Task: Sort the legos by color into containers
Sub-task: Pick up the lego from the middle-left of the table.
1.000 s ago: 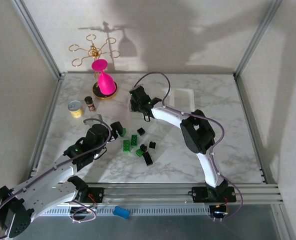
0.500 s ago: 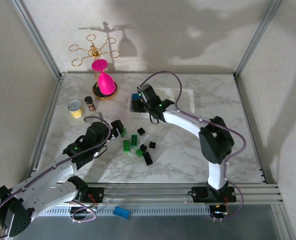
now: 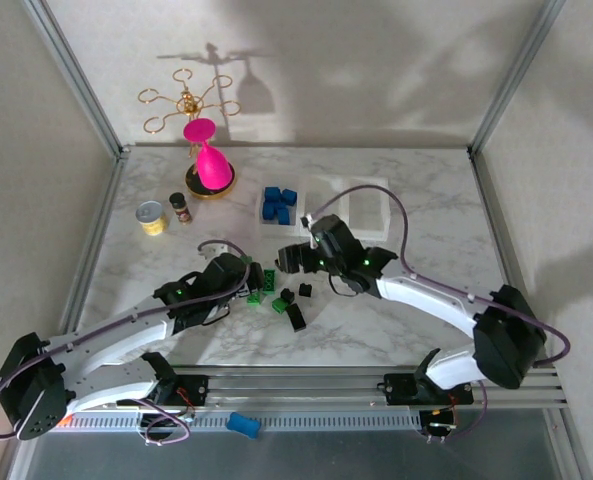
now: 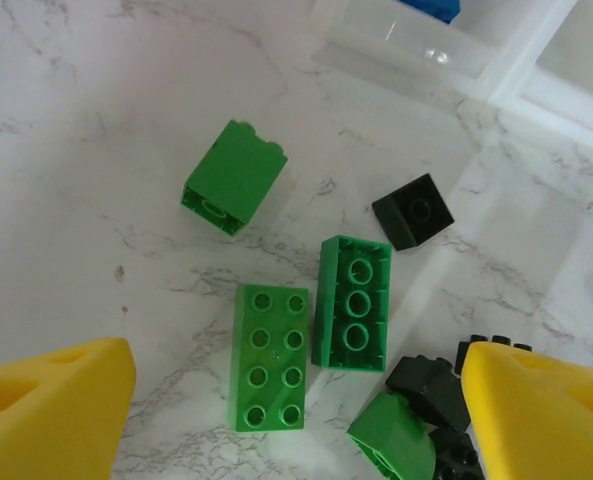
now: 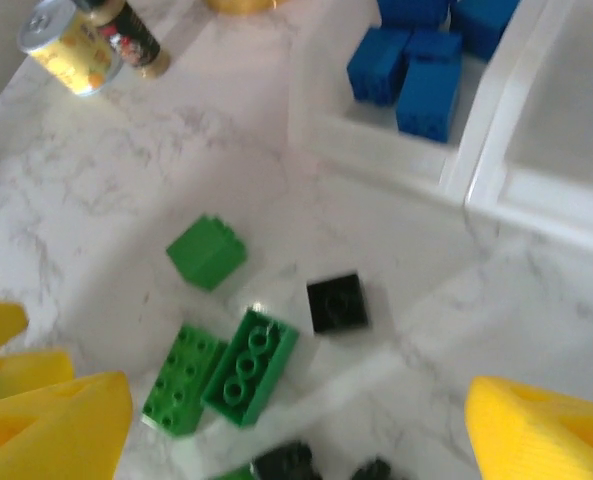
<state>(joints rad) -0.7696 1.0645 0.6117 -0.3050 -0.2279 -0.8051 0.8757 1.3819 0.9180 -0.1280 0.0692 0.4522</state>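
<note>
So the right pincer [image 3: 294, 258] backs off the containers [image 3: 369, 210] and now hangs spread wide over the middle of the desk [image 3: 426, 230]. A second ago it was down at the left compartment and a lot more closed. That uncovers the blue legos [image 3: 278, 205] sitting in that compartment. Meanwhile the left pincer [image 3: 250, 277] slides forward, ending up right over the green legos [image 3: 260, 287].
</note>
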